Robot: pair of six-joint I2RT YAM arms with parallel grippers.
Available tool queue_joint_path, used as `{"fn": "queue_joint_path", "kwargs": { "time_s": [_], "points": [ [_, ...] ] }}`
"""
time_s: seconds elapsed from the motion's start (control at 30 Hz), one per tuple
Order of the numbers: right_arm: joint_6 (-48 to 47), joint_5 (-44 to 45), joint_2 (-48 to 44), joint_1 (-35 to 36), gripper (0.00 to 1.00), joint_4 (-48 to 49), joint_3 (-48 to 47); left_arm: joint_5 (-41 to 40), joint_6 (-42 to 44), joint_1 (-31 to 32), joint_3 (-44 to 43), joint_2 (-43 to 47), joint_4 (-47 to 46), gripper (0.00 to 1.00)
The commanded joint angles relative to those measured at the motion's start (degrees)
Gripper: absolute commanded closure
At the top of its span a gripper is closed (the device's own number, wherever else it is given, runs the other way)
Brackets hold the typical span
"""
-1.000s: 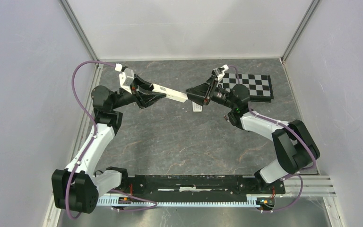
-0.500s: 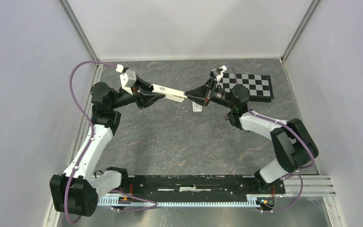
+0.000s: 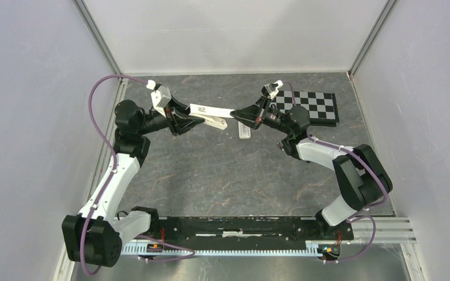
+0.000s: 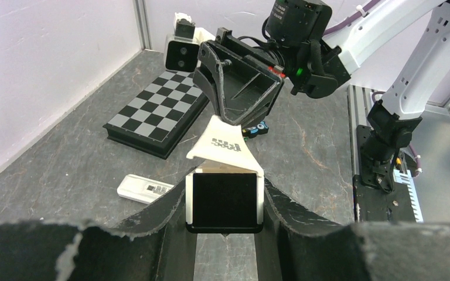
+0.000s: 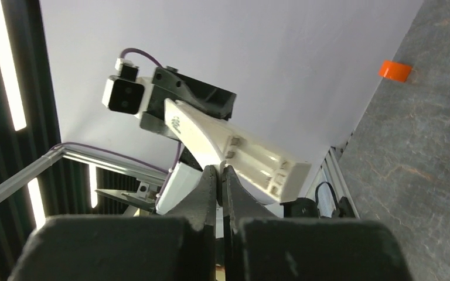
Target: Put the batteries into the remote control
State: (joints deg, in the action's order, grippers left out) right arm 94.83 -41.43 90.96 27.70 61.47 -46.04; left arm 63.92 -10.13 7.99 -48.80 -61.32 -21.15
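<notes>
My left gripper (image 3: 202,120) is shut on the white remote control (image 3: 211,121) and holds it above the table, back side towards the right arm. In the left wrist view the remote (image 4: 225,202) sits end-on between my fingers. Its thin white battery cover (image 4: 222,143) is lifted off the body. My right gripper (image 3: 234,112) is shut on the cover's far end. The right wrist view shows the shut right gripper (image 5: 220,171), the cover (image 5: 190,132) and the empty battery recess (image 5: 255,161). A small blue-wrapped cell (image 4: 254,130), apparently one of the batteries, lies on the table below.
A slim white bar (image 3: 244,132) lies on the table under the two grippers. A black-and-white checkerboard (image 3: 313,106) lies at the back right. A small orange piece (image 5: 395,70) sits on the table near the wall. The arms' base rail (image 3: 240,228) runs along the near edge.
My right gripper's jaws have shut on the cover's end. The cover now stands apart from the remote's body. The left arm has shifted slightly with the remote.
</notes>
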Motion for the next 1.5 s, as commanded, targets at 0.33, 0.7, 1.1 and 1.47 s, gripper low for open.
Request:
{"fn": "queue_joint_path", "kwargs": {
  "time_s": [0.33, 0.7, 1.1, 1.47],
  "points": [
    [-31.4, 11.4, -11.9, -6.0, 1.00, -33.0, 2.8, -14.1, -2.2, 0.1, 18.7, 8.8, -1.3, 0.98],
    [-49.6, 16.6, -12.4, -6.9, 1.00, -57.2, 10.9, -14.5, -3.2, 0.1, 19.6, 11.2, -3.3, 0.98],
    [-62.0, 30.6, -18.2, -8.2, 0.27, -62.8, 15.0, -11.6, -5.6, 0.1, 16.3, 9.7, -7.4, 0.98],
    [-87.9, 2.5, -25.0, -1.9, 0.07, -53.8, -2.0, 2.1, -9.6, 1.0, 7.9, 5.7, -5.0, 0.98]
  ]
}}
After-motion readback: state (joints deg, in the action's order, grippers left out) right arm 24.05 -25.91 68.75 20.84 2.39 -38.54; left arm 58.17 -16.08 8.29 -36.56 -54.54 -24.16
